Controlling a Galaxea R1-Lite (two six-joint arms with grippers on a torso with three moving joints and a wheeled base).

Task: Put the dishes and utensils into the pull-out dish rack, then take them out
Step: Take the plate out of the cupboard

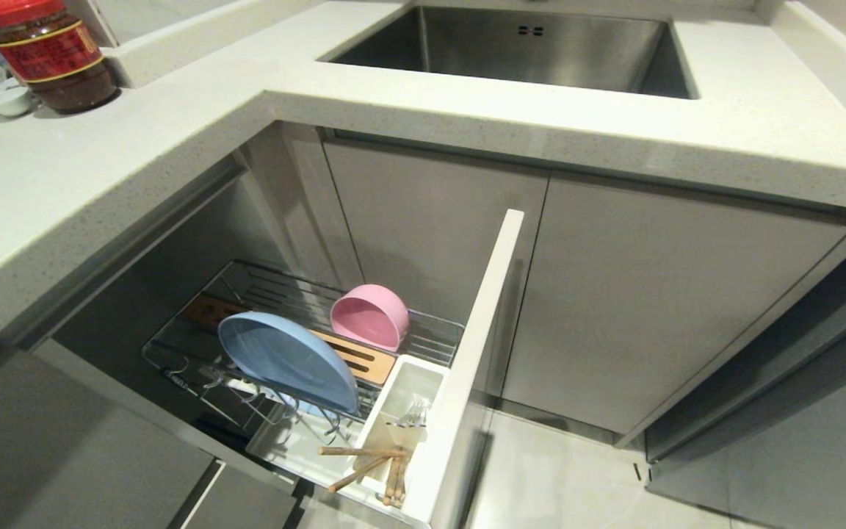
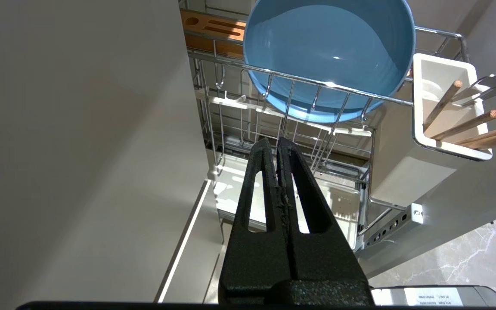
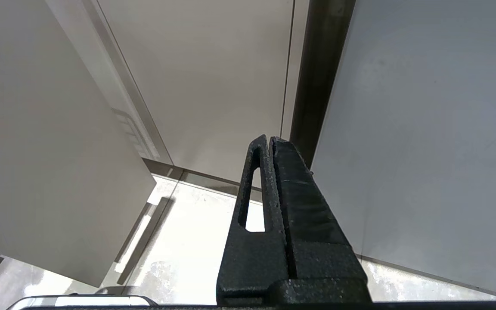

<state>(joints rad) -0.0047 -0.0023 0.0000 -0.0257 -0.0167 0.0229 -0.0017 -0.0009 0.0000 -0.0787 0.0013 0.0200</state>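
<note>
In the pulled-out chrome rack (image 1: 423, 327), light-blue plate (image 1: 283, 360) on edge, matte pink bowl (image 1: 370, 316) tipped sideways, both pincers pressed closed, empty.

Pale speckled stone countertop (image 1: 173, 139) runs in an L, thick-edged; a rectangular brushed-steel sink basin (image 1: 533, 48) is sunk into it at the far side; flat matte grey cabinet doors (image 1: 651, 294) stand below the counter, handle-less, with a dark recess under the overhang; glossy pale marbled floor tiles (image 1: 562, 477) catch a soft reflection; a red-lidded glass jar of dark sauce (image 1: 52, 51) sits at the counter's far left corner beside small white dishes (image 1: 8, 101); light is even and diffuse, shadows soft.
</note>
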